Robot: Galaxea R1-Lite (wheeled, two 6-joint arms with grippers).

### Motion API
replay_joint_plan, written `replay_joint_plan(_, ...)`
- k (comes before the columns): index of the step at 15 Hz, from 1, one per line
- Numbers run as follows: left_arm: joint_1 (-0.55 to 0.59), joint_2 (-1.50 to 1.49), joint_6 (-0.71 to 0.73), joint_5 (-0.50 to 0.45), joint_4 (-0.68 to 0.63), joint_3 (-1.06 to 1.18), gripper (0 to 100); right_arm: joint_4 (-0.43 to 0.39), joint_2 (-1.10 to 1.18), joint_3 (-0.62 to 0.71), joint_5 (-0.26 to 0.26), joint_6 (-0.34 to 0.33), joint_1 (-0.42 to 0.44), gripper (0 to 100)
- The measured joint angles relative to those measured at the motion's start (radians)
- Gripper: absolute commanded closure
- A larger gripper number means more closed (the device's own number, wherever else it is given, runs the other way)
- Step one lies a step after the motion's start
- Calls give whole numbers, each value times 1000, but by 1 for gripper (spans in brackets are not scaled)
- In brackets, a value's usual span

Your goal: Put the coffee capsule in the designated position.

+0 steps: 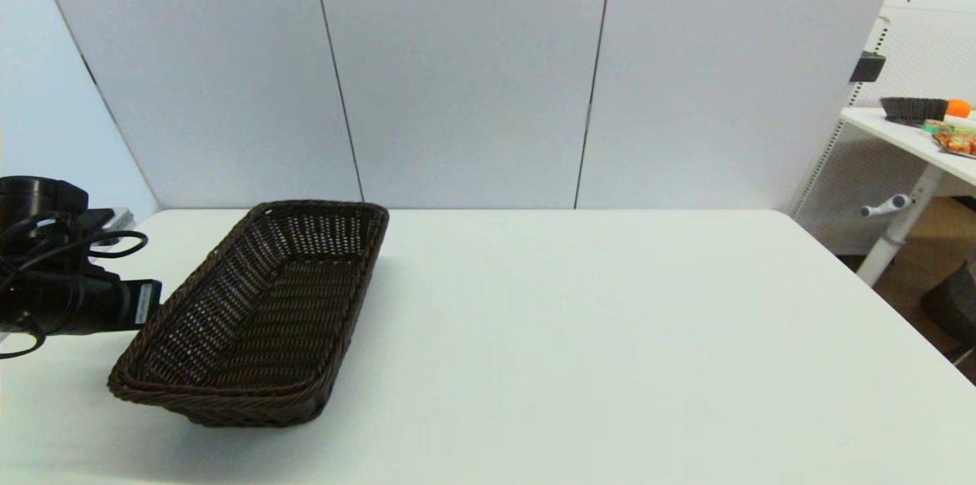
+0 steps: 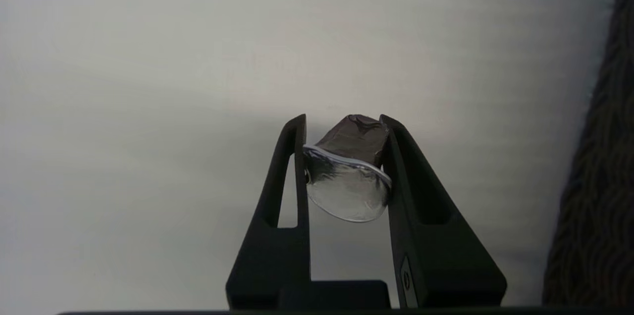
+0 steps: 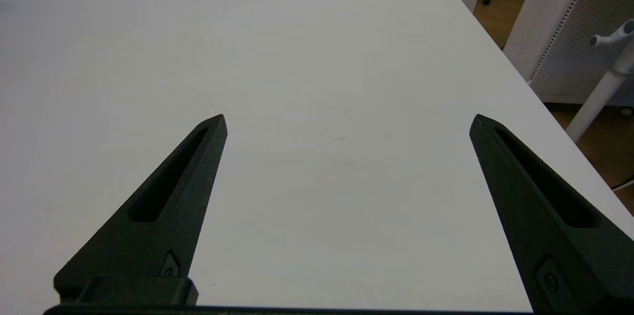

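Left hand [image 2: 344, 124] pinches coffee capsule [image 2: 349, 176] askew, wicker basket [image 2: 599, 166] beside; risks slipping out. Right hand [image 3: 346, 122] wide open, empty.

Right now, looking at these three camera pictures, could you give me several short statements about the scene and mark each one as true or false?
1. The left gripper is shut on the coffee capsule. True.
2. The coffee capsule already lies inside the wicker basket. False: it is held between the left gripper's fingers, beside the basket, and the basket shows nothing inside.
3. The right gripper is open and holds nothing. True.
4. The wicker basket stands on the right half of the white table. False: it stands on the robot's left side.
5. The right gripper hangs over the basket. False: only bare table lies under it.
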Motion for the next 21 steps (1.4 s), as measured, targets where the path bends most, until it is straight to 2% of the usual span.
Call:
replay_joint_plan(1,0,13,-10,0,0,-8,100,0,0,0,0,0,0,0)
replay_joint_plan(2,-2,26,-22,-1,0,-16,0,0,0,0,0,0,0,0)
replay_joint_plan(11,-2,55,-24,-1,-3,-55,0,0,0,0,0,0,0,0)
replay_joint_plan(15,-2,-11,-5,-1,0,-212,0,0,0,0,0,0,0,0)
replay_joint_plan(21,-34,-219,98,-6,-1,-413,0,0,0,0,0,0,0,0)
